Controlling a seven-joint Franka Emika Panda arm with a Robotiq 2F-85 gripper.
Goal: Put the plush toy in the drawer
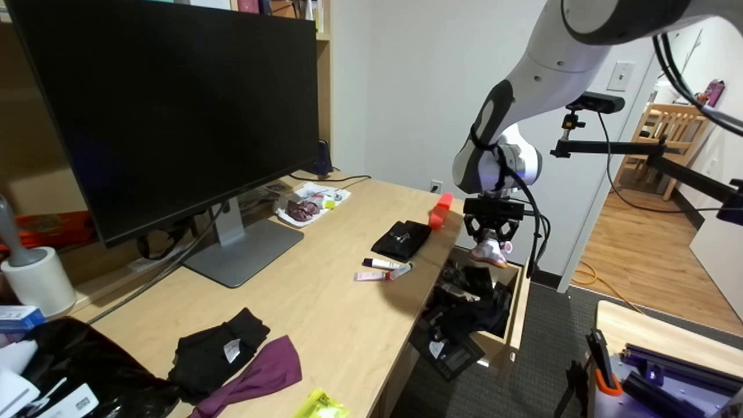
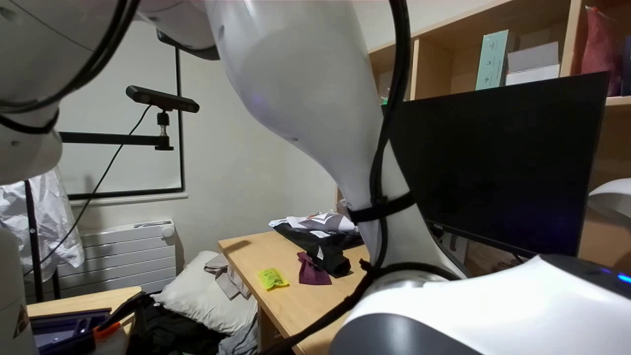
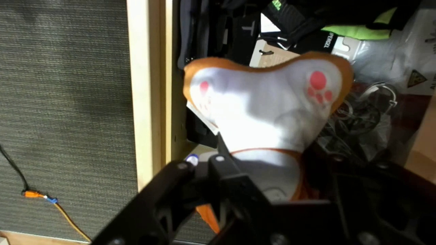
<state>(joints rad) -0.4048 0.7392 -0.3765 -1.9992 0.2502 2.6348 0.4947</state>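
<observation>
The plush toy (image 1: 489,253) is white with orange edges and pink paw prints in the wrist view (image 3: 259,98). My gripper (image 1: 492,233) points down and is half open and opening, with the toy still between its fingers; in the wrist view the gripper's left finger (image 3: 264,149) presses the toy's side, and the right finger is dark and hard to make out. The open drawer (image 1: 518,307) has light wood sides and holds dark clutter; its wall also shows in the wrist view (image 3: 144,85). The toy hangs above the far end of the drawer. Gripper, toy and drawer are out of frame in an exterior view.
The desktop (image 1: 325,255) edge runs beside the drawer. A black folded fabric (image 1: 401,240), a red object (image 1: 441,210) and small tubes (image 1: 380,270) lie near that edge. A black package (image 1: 447,354) sticks out over the drawer's near end. A monitor (image 1: 191,110) stands on the desk.
</observation>
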